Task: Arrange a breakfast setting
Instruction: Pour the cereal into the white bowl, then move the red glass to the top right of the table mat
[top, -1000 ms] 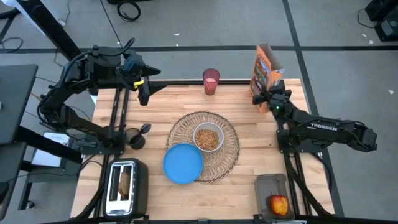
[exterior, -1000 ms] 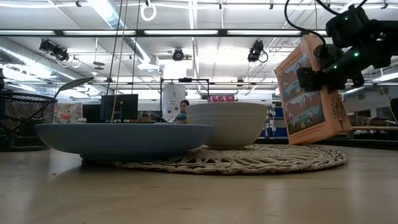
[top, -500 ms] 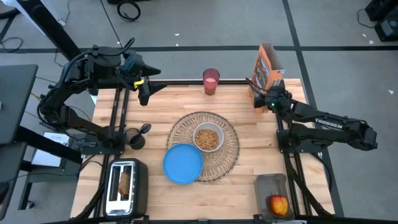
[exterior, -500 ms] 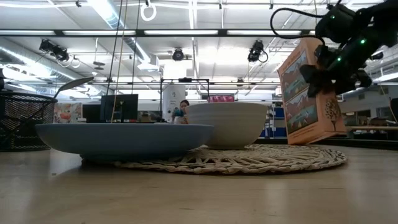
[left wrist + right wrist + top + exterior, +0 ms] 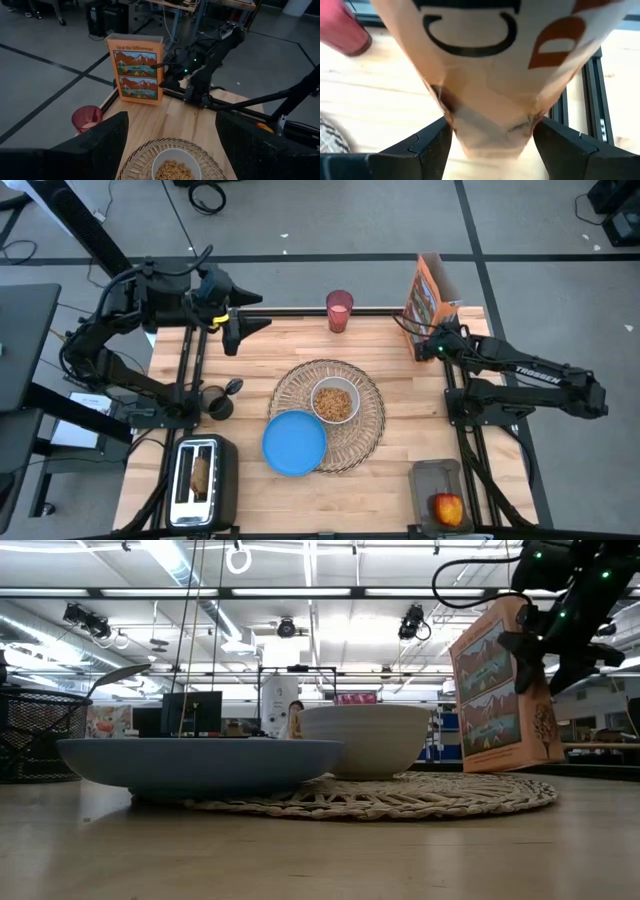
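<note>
The orange cereal box (image 5: 428, 290) stands upright on its base at the table's far right corner. My right gripper (image 5: 492, 145) is open, one finger on each side of the box's narrow side edge (image 5: 490, 127), about halfway up the box (image 5: 500, 690). The white bowl (image 5: 334, 402), with cereal in it, sits on the wicker placemat (image 5: 365, 430). The blue plate (image 5: 295, 443) overlaps the mat's near left rim. The pink cup (image 5: 339, 311) stands at the far edge. My left gripper (image 5: 245, 330) hangs open above the far left of the table. My right gripper straddles the cereal box's narrow side edge (image 5: 470, 120), slanting down from the table's near right. The box stands on the table by itself. I cannot tell whether the fingers (image 5: 427, 147) still touch it.
A toaster (image 5: 203, 480) with a toast slice in it stands at the near left. A black mesh holder (image 5: 216, 404) beside it holds the spoon (image 5: 232, 387). The apple (image 5: 448, 507) lies in a grey tray at the near right. Bare wood lies near the right edge.
The cereal box was tilted in my right gripper a second ago; it has been tipped upright and now stands on its base at the far right corner. My right gripper has come down a little and tipped to point more steeply down.
</note>
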{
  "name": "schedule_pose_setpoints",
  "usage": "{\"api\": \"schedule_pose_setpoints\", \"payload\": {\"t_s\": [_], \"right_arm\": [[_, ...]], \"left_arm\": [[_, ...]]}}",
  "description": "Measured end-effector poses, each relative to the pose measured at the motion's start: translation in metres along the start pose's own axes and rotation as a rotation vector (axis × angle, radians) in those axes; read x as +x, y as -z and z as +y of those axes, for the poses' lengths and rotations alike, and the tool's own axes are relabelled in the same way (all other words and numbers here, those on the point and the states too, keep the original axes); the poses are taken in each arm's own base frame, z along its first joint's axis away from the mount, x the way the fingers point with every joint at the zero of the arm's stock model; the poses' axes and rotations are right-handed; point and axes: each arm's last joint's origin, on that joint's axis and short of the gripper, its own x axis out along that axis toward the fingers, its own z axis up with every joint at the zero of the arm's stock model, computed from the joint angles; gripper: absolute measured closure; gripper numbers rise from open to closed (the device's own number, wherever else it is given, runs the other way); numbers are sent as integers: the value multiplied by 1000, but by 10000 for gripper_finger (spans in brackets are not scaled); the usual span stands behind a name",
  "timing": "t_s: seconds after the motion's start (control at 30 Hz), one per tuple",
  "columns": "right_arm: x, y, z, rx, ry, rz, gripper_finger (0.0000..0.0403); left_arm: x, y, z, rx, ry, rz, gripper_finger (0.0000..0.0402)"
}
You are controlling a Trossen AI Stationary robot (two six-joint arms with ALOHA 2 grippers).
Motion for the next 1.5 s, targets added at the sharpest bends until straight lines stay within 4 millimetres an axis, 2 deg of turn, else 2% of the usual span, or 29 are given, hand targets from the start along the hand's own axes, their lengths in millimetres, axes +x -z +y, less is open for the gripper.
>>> {"api": "schedule_pose_setpoints", "payload": {"t_s": [0.4,0.6,0.73,1.13,1.5], "right_arm": [[-10,14,-2,6,-35,121,132],[-14,21,-3,-9,-42,154,148],[-22,19,-1,-25,-62,169,150],[-76,-20,-7,-25,-130,225,151],[-155,-73,14,-225,-681,449,158]], "left_arm": [[-1,1,-5,5,-6,-4,95],[15,1,-8,11,-8,8,95],[22,2,-9,30,-11,19,96],[35,1,-12,53,-11,20,95],[36,2,-12,49,-7,24,95]]}}
